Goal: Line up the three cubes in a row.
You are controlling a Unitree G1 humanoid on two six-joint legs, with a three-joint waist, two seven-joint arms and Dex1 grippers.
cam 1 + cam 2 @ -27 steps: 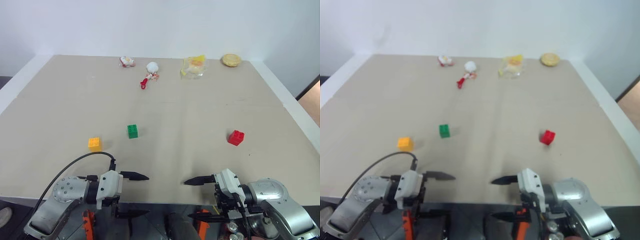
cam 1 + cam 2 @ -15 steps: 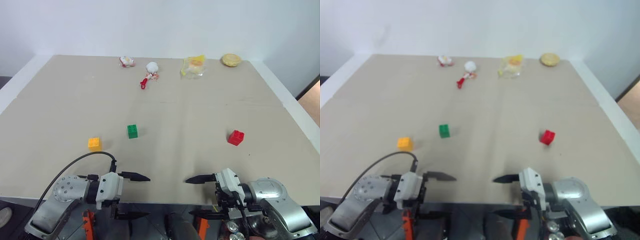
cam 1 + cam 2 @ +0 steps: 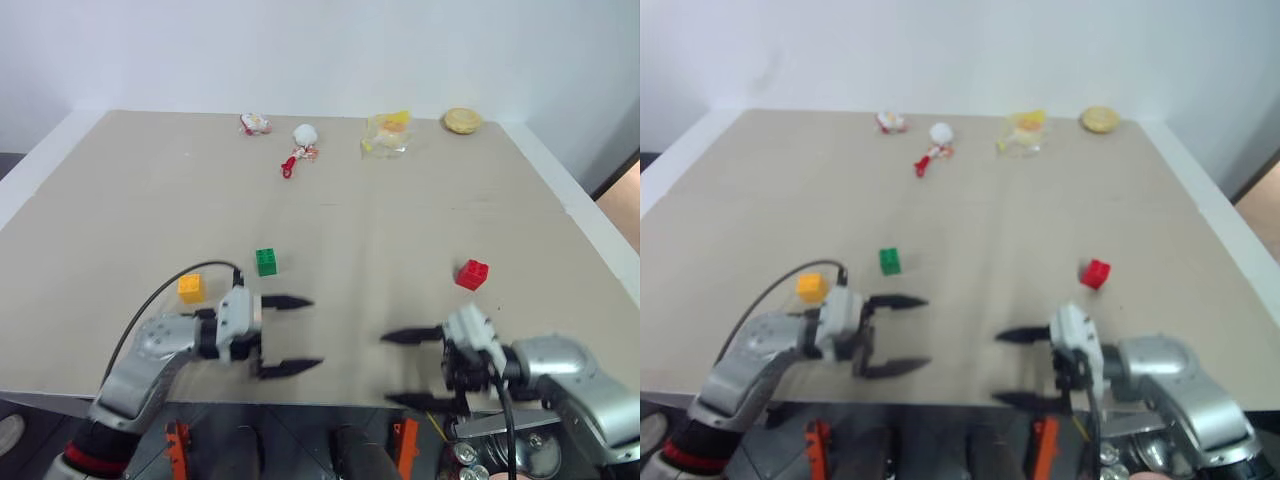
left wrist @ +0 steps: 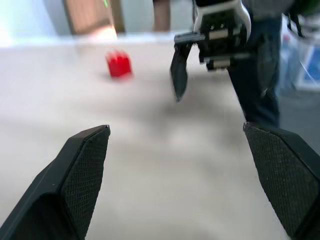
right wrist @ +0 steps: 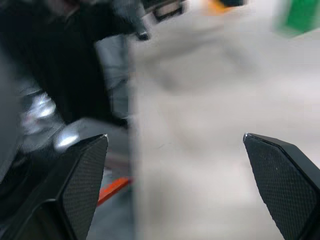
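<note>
Three cubes sit scattered on the table: the yellow cube near the left side, the green cube just up and right of it, and the red cube well apart on the right. No row yet. These look like light, hard plastic blocks with studded tops, likely to skid if nudged, so I'd pinch each across two flat side faces and keep off the studs.

The left gripper hangs over the near part of the table, just right of the yellow cube, fingers spread wide and holding nothing. The right gripper is near the front edge below the red cube, equally wide and empty.

A moment ago both sat lower, at the table's front edge; now both have come up and over the surface, the left one markedly closer to yellow and green. The cubes themselves haven't budged.
</note>
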